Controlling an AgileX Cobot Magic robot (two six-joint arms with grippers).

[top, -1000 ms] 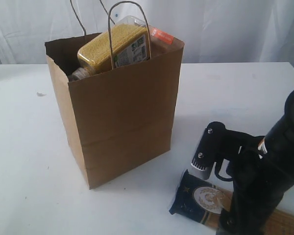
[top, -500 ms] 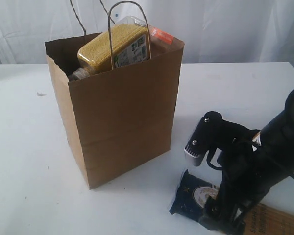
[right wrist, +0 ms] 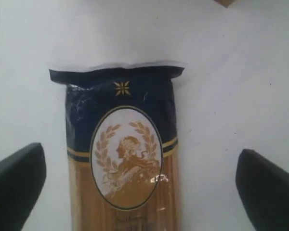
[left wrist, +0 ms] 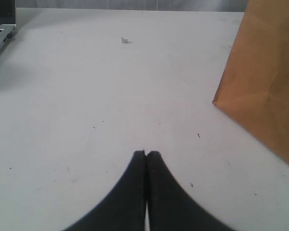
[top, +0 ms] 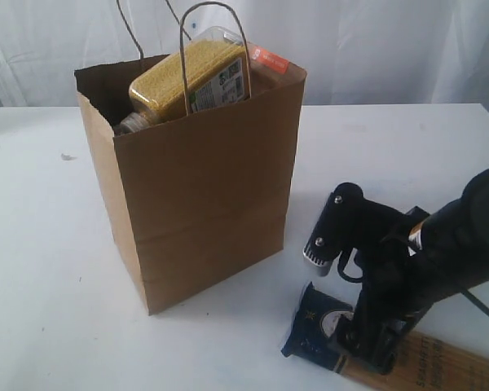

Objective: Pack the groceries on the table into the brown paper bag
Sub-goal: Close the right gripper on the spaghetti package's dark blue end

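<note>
**Right arm poised over the spaghetti pack; left arm low over the table**

The right arm bends steeply downward, its wrist tipped so that the right gripper point(right wrist: 142, 185) faces the table point(top: 49, 269). Its jaws are spread wide and hold nothing. One finger point(right wrist: 17, 183) stands on each side of the long spaghetti pack point(right wrist: 123, 159), clear of its edges. The pack lies flat directly under the gripper, and its dark-blue end with the oval emblem reaches beyond the fingertips. The left gripper point(left wrist: 146, 154) hangs low over bare tabletop, jaws pressed together and empty.

The brown paper bag point(top: 204, 204) stands upright beyond the right gripper, apart from the pack's dark end. From the left gripper it stands ahead and off to one side. The yellow-grain bottle point(top: 179, 77) leans inside it, rising above the rim by the loop handles point(top: 216, 32).

In the exterior view the arm covers the pack's middle, and the frame edge cuts off its other end. An orange label point(top: 267, 57) shows behind the bottle, but the item bearing it is hidden. A dark rounded object point(top: 134, 122) under the bottle cannot be identified. A laptop point(left wrist: 0, 26) is cut off at the edge of the left wrist view.
</note>
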